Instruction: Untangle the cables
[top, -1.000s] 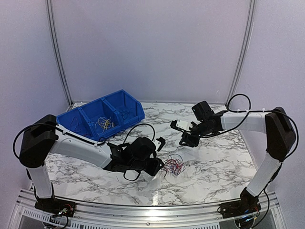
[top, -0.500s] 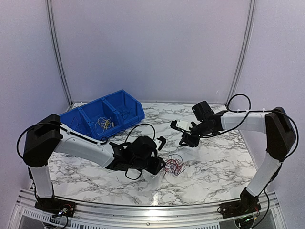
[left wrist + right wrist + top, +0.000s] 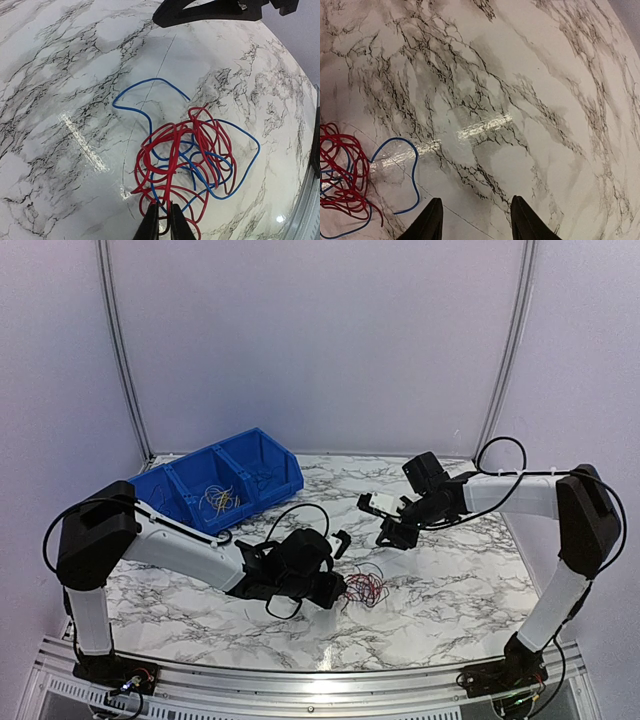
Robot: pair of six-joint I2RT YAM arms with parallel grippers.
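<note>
A tangle of thin red and blue cables (image 3: 366, 587) lies on the marble table near its middle; it shows large in the left wrist view (image 3: 187, 160) and at the left edge of the right wrist view (image 3: 342, 180). My left gripper (image 3: 338, 590) sits at the tangle's left edge, its jaws (image 3: 163, 222) pinched almost shut on a red cable strand. My right gripper (image 3: 385, 525) hovers open and empty above the table, behind and right of the tangle; its fingertips (image 3: 434, 217) frame bare marble. Yellow cables (image 3: 220, 498) lie in the blue bin.
A blue three-compartment bin (image 3: 170, 502) stands at the back left of the table. Thick black arm cables loop near both arms. A metal rail runs along the table's near edge (image 3: 320, 680).
My left arm has shifted slightly right and forward, bringing its gripper onto the tangle's edge. The right arm has barely moved.
</note>
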